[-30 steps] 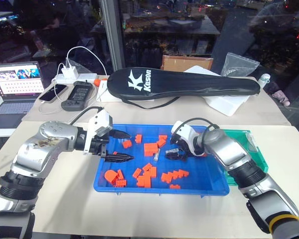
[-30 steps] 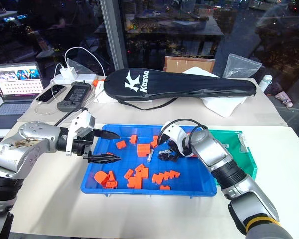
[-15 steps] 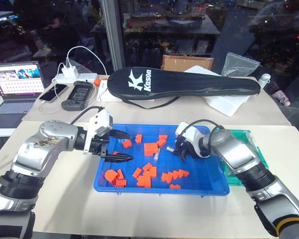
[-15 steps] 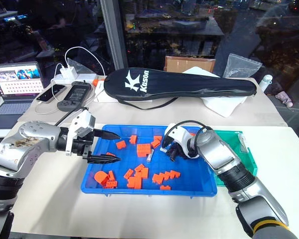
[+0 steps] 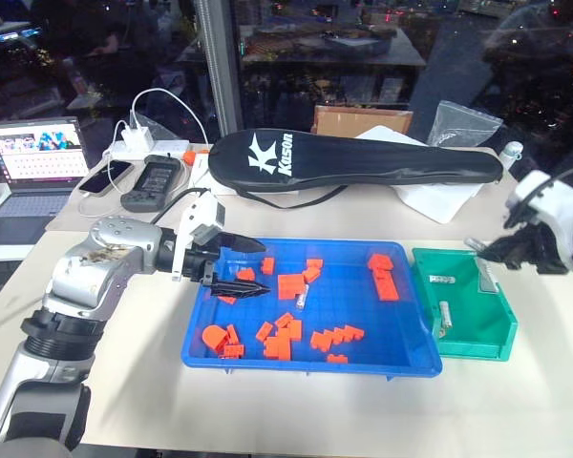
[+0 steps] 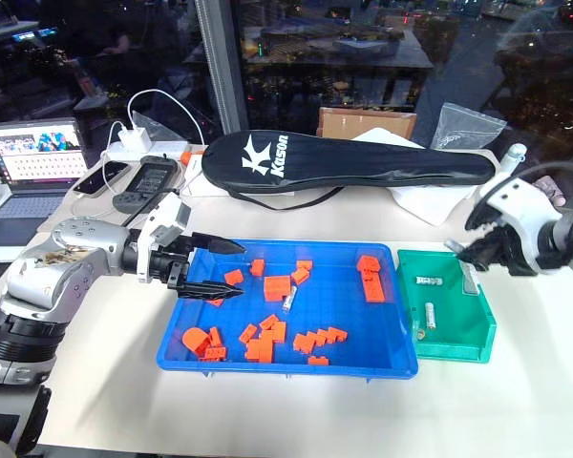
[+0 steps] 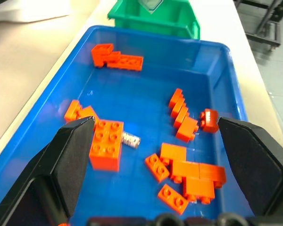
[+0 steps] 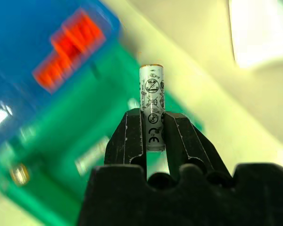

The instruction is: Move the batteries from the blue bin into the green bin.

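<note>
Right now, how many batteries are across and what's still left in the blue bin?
Done: three batteries lie in the green bin. In hand: the right gripper is shut on a battery, near that bin's far side. Left: one battery beside an orange brick in the blue bin; the left gripper is open above that bin.

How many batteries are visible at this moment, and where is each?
5: three lying in the green bin at and, one in the blue bin beside an orange brick, one pinched in the right gripper at. Bricks may hide more.
</note>
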`<state>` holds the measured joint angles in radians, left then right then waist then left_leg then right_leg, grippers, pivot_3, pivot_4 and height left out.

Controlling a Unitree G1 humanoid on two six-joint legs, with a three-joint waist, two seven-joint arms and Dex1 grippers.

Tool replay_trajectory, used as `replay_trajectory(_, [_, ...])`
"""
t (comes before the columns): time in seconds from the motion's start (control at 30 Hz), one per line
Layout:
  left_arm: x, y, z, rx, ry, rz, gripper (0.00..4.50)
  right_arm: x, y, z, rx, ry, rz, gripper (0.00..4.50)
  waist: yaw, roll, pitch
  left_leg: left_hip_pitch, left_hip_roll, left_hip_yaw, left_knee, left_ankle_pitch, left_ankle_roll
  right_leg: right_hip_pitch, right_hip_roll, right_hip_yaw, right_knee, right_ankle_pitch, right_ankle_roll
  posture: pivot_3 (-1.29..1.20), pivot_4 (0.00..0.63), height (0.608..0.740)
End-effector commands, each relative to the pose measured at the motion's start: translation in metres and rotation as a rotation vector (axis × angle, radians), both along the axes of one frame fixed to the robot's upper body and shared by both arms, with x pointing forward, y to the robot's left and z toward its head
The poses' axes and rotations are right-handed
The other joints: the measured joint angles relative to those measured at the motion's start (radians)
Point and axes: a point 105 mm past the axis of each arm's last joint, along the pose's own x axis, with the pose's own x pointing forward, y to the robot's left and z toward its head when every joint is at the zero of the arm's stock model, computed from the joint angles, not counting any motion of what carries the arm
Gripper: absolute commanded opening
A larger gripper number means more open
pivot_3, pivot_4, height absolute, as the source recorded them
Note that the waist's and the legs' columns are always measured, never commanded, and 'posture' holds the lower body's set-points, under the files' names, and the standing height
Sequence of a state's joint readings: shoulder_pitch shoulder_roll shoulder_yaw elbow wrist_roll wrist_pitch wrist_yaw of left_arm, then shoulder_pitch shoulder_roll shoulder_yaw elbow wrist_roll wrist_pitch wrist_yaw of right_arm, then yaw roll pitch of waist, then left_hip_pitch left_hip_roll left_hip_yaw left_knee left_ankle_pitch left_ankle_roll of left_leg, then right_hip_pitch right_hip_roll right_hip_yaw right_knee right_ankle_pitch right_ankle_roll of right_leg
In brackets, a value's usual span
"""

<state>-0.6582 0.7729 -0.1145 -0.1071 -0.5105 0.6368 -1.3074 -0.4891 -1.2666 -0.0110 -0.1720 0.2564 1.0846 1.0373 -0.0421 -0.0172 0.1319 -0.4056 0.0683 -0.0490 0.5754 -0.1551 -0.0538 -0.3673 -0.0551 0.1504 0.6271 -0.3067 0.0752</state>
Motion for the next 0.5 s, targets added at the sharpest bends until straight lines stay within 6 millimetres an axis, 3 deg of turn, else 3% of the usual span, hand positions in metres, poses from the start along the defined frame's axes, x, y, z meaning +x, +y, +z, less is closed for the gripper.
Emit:
replay_trajectory(0.03, [-0.002,0.000,0.007,0.010,-0.040,-0.021,4.50,-0.001,0.007,-0.004,-0.022,-0.022,0.020,0.25,-0.005,0.000,0.000,0.000,0.000,0.000,0.000,0.000,0.000,0.000,0.000,0.000,0.000,0.000,0.000,0.00,0.150,0.740])
replay_trajectory(0.1, [-0.004,0.003,0.005,0.025,-0.035,-0.023,4.50,0.003,0.010,-0.003,-0.006,-0.047,0.005,0.25,-0.007,0.001,0.000,0.000,0.000,0.000,0.000,0.000,0.000,0.000,0.000,0.000,0.001,0.000,0.000,0.00,0.150,0.740])
replay_trajectory(0.13, [-0.004,0.005,0.005,0.033,-0.036,-0.015,4.50,0.005,0.010,-0.002,-0.005,-0.058,-0.004,0.75,-0.007,0.001,0.000,0.000,0.000,0.000,0.000,0.000,0.000,0.000,0.000,0.000,0.001,0.000,0.000,0.00,0.150,0.740])
replay_trajectory(0.17, [-0.003,0.007,0.005,0.039,-0.037,-0.007,4.50,0.006,0.009,0.000,-0.012,-0.065,-0.007,0.75,-0.006,0.001,0.000,0.000,0.000,0.000,0.000,0.000,0.000,0.000,0.000,0.000,0.001,0.000,0.000,0.00,0.150,0.740])
replay_trajectory(0.2, [-0.002,0.011,0.005,0.046,-0.040,0.003,4.50,0.006,0.008,0.001,-0.024,-0.067,-0.006,1.36,-0.004,0.001,0.000,0.000,0.000,0.000,0.000,0.000,0.000,0.000,0.000,0.000,0.001,0.000,0.000,0.00,0.150,0.740])
replay_trajectory(0.33, [0.000,0.020,0.007,0.058,-0.045,0.035,4.50,0.009,0.011,0.008,-0.072,-0.085,0.022,2.60,0.000,0.001,0.000,-0.001,0.000,0.000,0.000,0.000,0.000,0.000,0.000,0.000,0.000,0.000,0.000,0.00,0.150,0.740])
replay_trajectory(0.4, [0.001,0.029,0.009,0.068,-0.051,0.065,4.50,0.016,0.027,0.022,-0.053,-0.132,0.070,3.30,-0.001,0.002,0.001,-0.001,0.000,0.000,0.000,0.000,0.000,0.000,0.000,0.000,0.000,0.000,0.000,0.00,0.150,0.740])
replay_trajectory(0.5, [0.002,0.045,0.012,0.090,-0.062,0.115,4.50,0.034,0.072,0.044,0.008,-0.237,0.226,3.30,-0.020,0.003,0.001,0.000,0.000,0.000,0.000,0.000,0.000,-0.002,0.000,0.000,0.000,0.000,0.000,0.00,0.150,0.740])
